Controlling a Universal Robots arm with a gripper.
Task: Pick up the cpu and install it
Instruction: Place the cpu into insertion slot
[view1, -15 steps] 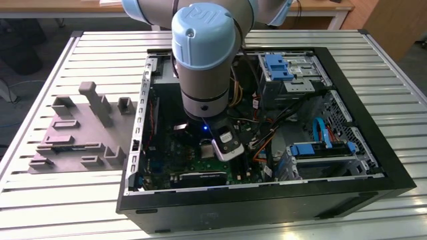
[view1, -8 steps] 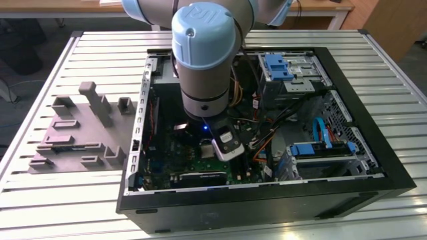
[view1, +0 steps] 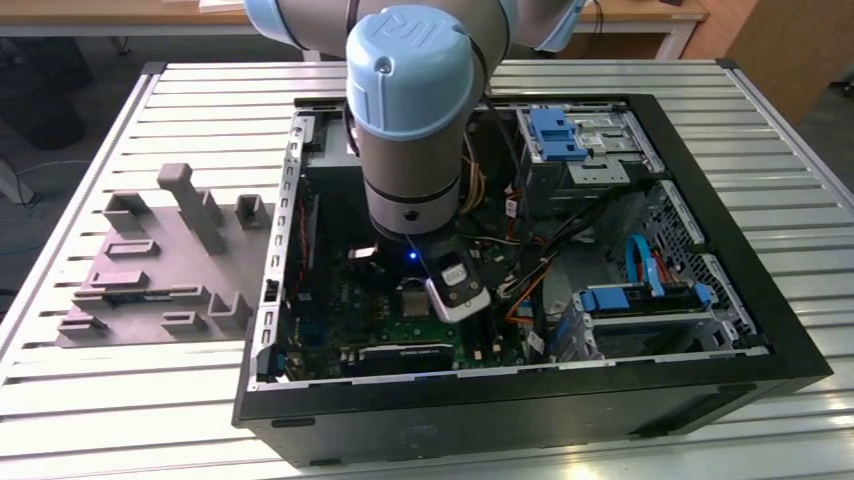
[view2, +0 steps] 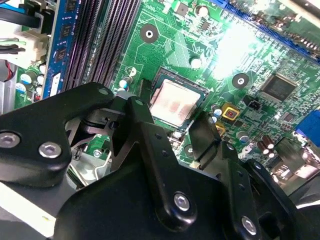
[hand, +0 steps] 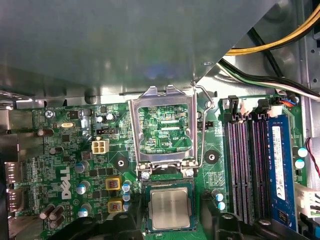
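One cpu (hand: 170, 209) sits in green motherboard (hand: 70, 150).

At frame centre the arm (view1: 414, 120) reaches into the open computer case (view1: 721, 300); a grey tray (view1: 147, 290) lies left on the slatted surface (view1: 80, 400).

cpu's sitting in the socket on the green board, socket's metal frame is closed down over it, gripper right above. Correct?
Not quite: the metal frame is flipped open, standing clear of the cpu, as the first wrist view shows. The rest holds: the cpu lies in the socket on the green board, its silvery top uncovered, and the gripper sits just above it in the second wrist view.
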